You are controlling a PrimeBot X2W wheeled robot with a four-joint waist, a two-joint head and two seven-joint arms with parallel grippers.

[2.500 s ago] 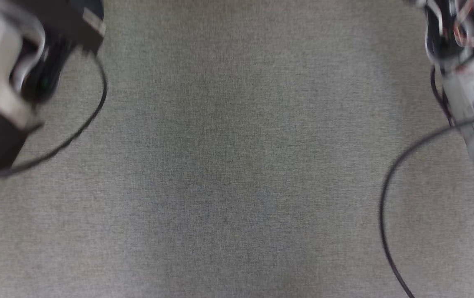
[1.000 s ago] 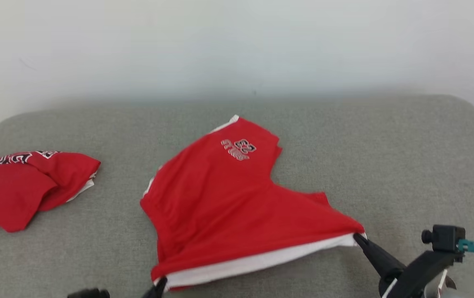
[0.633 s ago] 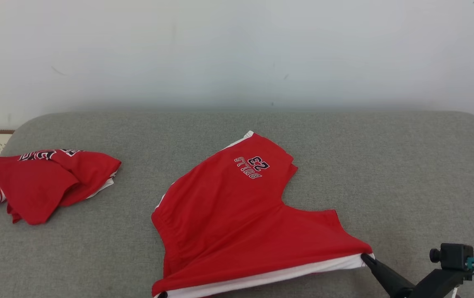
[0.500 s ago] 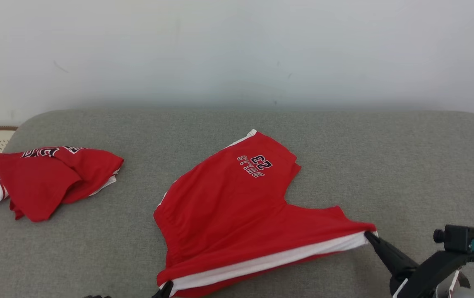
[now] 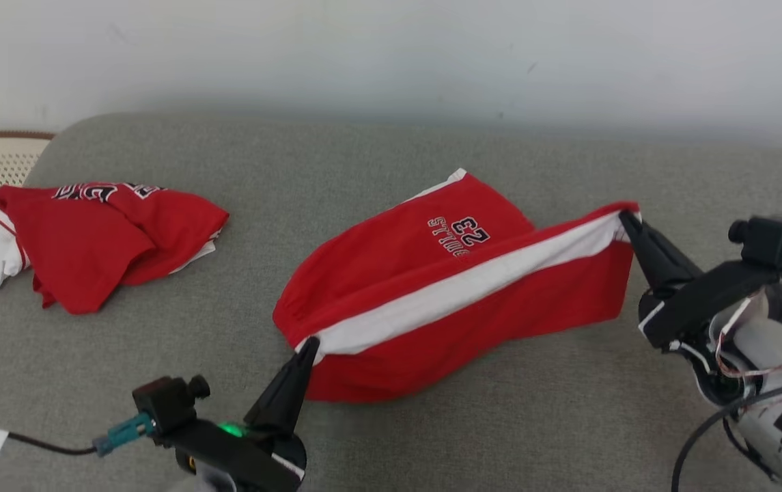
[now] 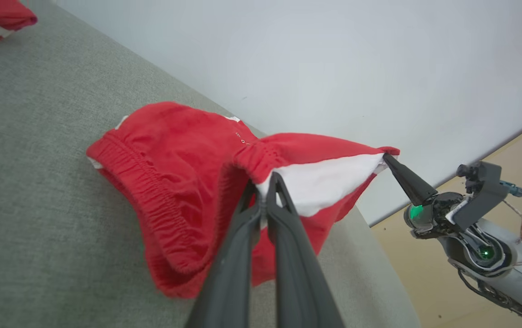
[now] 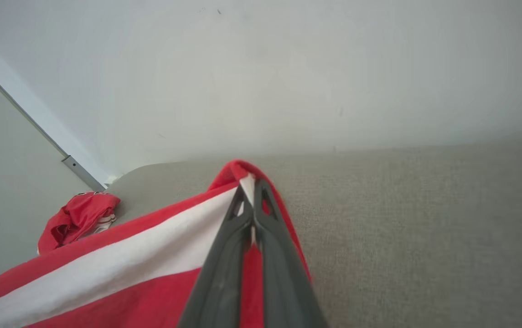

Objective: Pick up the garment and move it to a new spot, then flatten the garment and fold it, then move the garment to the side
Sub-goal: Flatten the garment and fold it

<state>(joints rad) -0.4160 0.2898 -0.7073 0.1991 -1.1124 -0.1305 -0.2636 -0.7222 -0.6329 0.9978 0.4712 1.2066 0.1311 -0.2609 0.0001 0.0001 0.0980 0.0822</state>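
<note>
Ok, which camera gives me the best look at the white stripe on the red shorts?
The head view: the white stripe runs unbroken between the left gripper and the right gripper, both shut on the shorts. The left wrist view foreshortens it to a short wedge; the right wrist view cuts it off at the frame's edge.

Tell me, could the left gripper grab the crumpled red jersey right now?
Probably not yet. The left gripper is shut on the red shorts, stretched across to the right gripper. The crumpled red jersey lies apart, farther left across the table; it must let go first.
</note>
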